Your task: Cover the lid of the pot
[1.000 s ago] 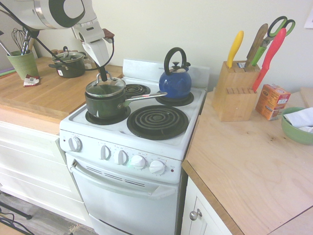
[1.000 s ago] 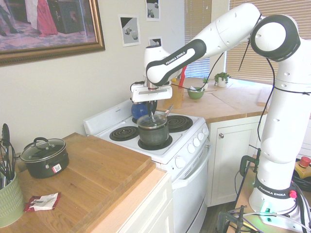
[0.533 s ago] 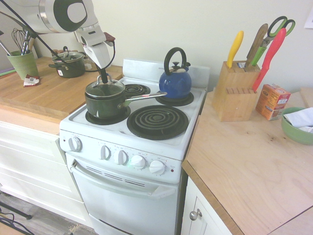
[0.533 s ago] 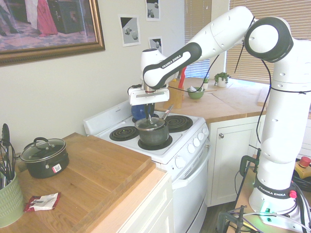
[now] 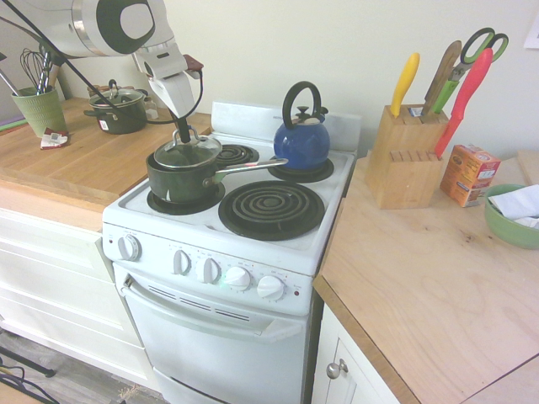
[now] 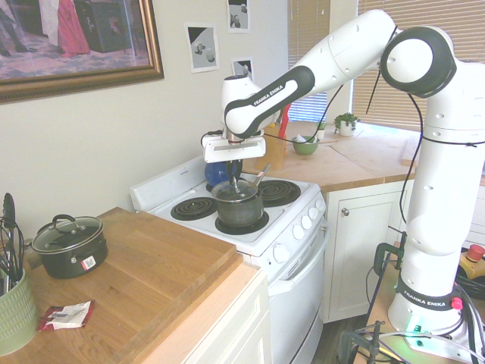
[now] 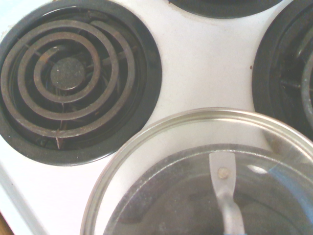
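Observation:
The dark green pot with its long silver handle stands on the stove's front left burner. Just above its mouth hangs the clear glass lid, tilted and shifted a little toward the kettle, so part of the rim overhangs. My gripper comes down from above and is shut on the lid's metal loop handle. From the other side, the gripper holds the lid over the pot. In the wrist view the lid's metal rim arcs over the pot's dark inside.
A blue kettle sits on the back right burner, close to the pot's handle. The large front right coil is bare. On the left counter stand a squat dark pot and a green utensil cup. A knife block stands on the right.
The gripper has carried the lid slightly toward the kettle and tilted it up again after it lay nearly flat on the pot half a second ago.

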